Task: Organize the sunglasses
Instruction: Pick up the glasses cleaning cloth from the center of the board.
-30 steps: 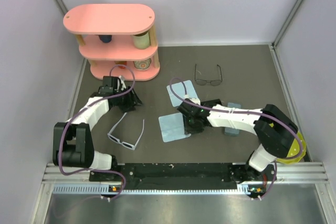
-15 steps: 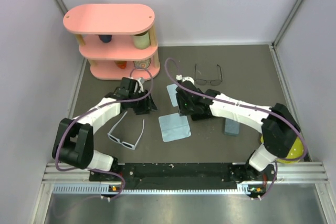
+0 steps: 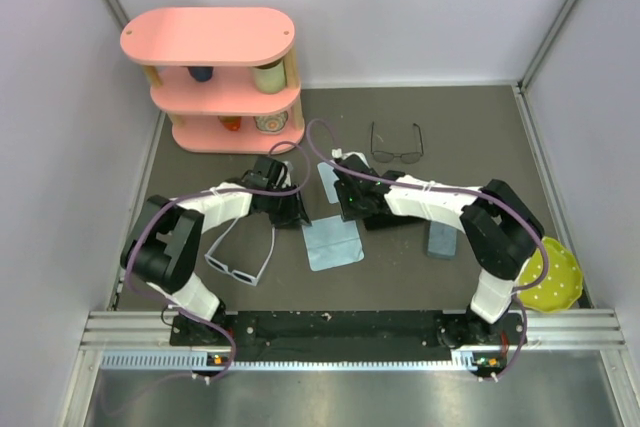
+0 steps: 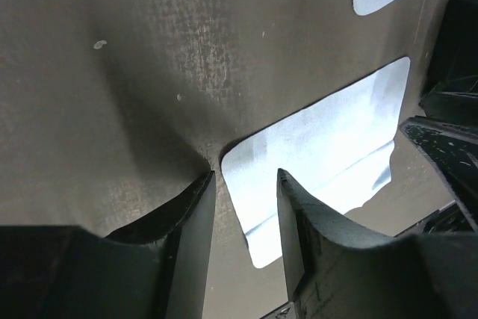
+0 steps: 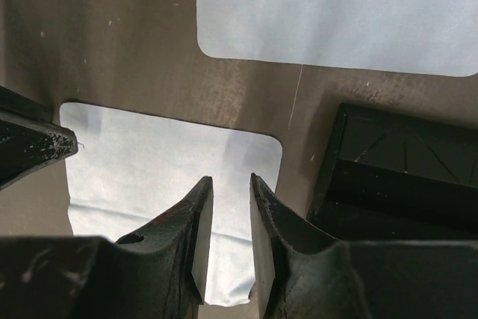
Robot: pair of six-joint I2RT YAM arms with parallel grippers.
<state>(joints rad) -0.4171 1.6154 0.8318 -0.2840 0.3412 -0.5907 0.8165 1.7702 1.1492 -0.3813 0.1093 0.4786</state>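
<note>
A: Where do we locate the task items?
B: White sunglasses (image 3: 238, 271) beside the left arm (image 3: 200, 209); wire sunglasses (image 3: 397, 155) farther back.
A: Jaws?
B: Left gripper (image 4: 244, 184) and right gripper (image 5: 230, 184) stand parted over the cloth (image 3: 333, 244), grasping nothing.

Dark mat (image 3: 480, 147) w/ cloths (image 3: 333, 244), sunglasses (image 3: 232, 269)

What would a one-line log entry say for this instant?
left gripper: open, at near cloth corner | right gripper: open, over same cloth | white sunglasses, wire sunglasses: untouched
</note>
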